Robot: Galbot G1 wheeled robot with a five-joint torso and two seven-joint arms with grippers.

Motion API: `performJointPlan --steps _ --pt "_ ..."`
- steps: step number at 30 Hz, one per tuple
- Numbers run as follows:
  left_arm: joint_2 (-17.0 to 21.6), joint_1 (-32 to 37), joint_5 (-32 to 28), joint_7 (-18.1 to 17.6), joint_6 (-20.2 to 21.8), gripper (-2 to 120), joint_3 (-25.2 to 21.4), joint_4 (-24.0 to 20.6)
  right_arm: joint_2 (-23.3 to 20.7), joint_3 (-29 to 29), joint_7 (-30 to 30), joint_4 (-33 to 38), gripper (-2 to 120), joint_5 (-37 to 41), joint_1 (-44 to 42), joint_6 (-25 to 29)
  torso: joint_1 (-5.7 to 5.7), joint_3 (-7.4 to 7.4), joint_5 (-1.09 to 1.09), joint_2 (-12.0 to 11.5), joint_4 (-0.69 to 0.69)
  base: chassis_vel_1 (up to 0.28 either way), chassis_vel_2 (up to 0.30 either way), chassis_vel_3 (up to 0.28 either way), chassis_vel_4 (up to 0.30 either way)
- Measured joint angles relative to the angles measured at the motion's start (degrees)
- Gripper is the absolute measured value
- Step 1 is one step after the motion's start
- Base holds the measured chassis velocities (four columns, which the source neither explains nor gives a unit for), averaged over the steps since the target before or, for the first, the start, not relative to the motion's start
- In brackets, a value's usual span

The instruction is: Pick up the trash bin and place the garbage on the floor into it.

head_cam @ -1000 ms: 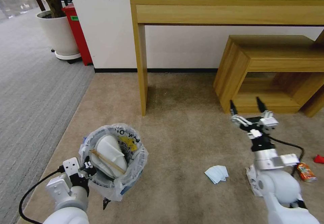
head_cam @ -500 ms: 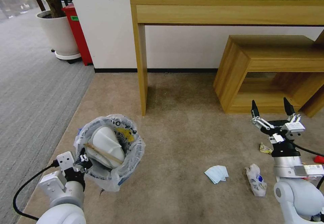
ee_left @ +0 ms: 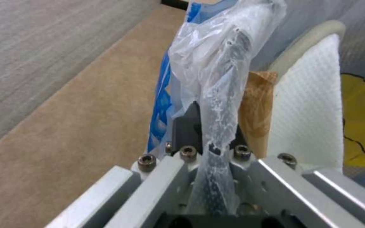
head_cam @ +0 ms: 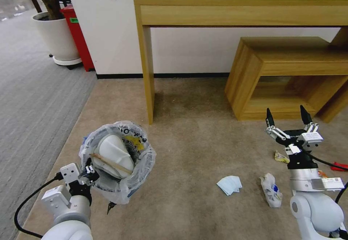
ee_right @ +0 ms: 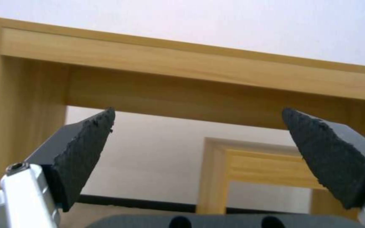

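My left gripper point(head_cam: 90, 170) is shut on the near rim of the trash bin point(head_cam: 119, 167) and holds it above the beige floor point(head_cam: 188, 138). The bag-lined bin holds a white slipper point(head_cam: 113, 151) and a wooden stick point(head_cam: 108, 162). In the left wrist view the jaws pinch the plastic-covered rim point(ee_left: 216, 104). My right gripper point(head_cam: 286, 116) is open and empty, pointing up at the right. Garbage lies near it: a tissue pack point(head_cam: 229, 185), a crumpled white plastic piece point(head_cam: 271, 195), a yellow wrapper point(head_cam: 281, 156) and a red wrapper point(head_cam: 339, 166).
A tall wooden table point(head_cam: 235, 4) stands against the wall, with its leg point(head_cam: 146, 73) just beyond the bin. A low wooden bench point(head_cam: 290, 62) is behind the right gripper. Grey ribbed carpet point(head_cam: 32, 99), a white plant pot point(head_cam: 54, 37) and a red bin point(head_cam: 74, 37) are far left.
The right arm swung to the right, uncovering the crumpled plastic piece. The left gripper carried the bin slightly up and left. The camera also shifted a little.
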Motion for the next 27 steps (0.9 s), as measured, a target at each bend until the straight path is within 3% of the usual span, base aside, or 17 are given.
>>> performJointPlan --steps 27 --pt "-0.4 0.2 -0.1 0.1 -0.1 0 0.4 0.3 -0.2 -0.5 0.4 -0.8 100 -0.3 0.6 0.7 0.00 0.00 0.00 0.0 -0.01 -0.115 -0.113 -0.111 -0.112"
